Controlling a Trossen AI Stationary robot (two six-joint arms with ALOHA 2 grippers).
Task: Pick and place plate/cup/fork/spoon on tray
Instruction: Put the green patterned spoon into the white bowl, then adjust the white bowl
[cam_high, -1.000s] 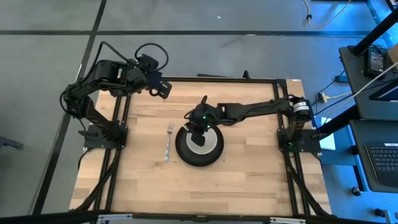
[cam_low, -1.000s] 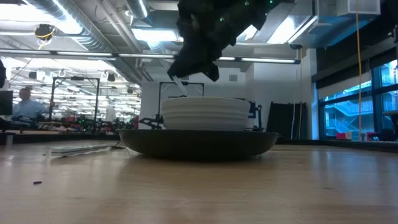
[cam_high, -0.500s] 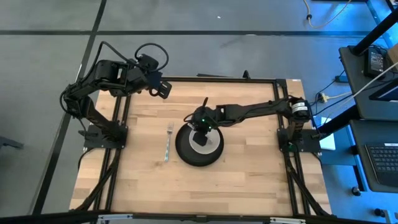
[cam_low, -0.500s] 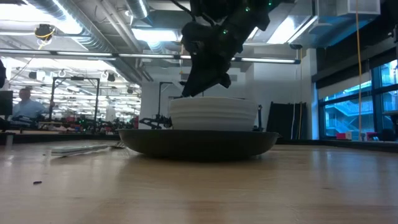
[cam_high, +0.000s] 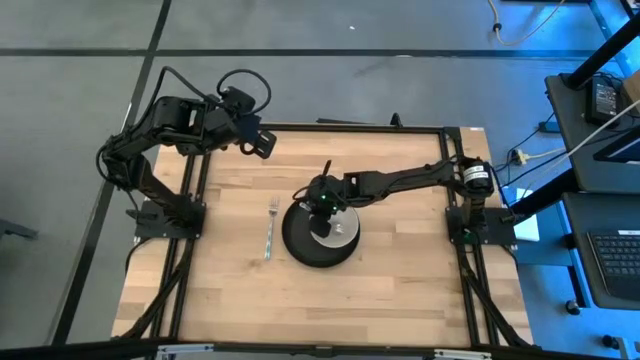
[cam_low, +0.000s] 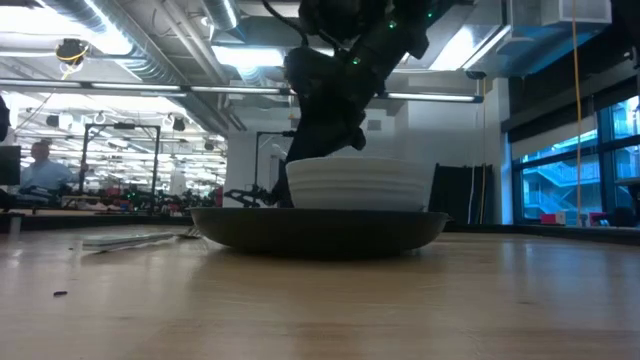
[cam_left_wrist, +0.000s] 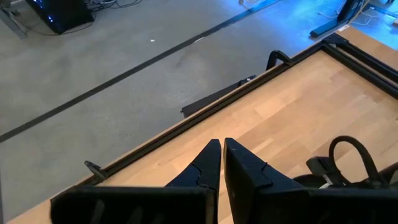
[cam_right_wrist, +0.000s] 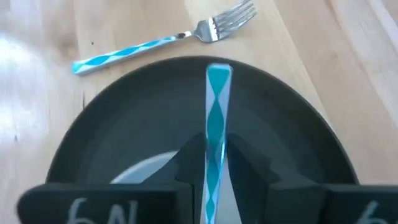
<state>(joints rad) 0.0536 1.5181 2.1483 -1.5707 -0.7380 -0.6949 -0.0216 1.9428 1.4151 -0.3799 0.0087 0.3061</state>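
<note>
1. We lower the short silver spoon with its blue-patterned handle (cam_right_wrist: 217, 118) steadily and let go only once its rounded end rests in the plain white round cup (cam_high: 341, 229), which sits on the flat matte-black round plate (cam_high: 300, 250) at the centre of the high view.
2. The right gripper (cam_high: 322, 205) hovers over the cup, its fingers (cam_right_wrist: 249, 162) closed on the spoon's handle, which runs up between them.
3. The slim silver fork (cam_high: 270, 230) lies on the wooden desk (cam_high: 400, 280), just left of the plate.
4. The left gripper (cam_high: 262, 143) waits upper left, fingers closed, holding nothing.

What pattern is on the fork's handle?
Blue and white diamond pattern on the fork handle, clearest in the right wrist view.
</note>
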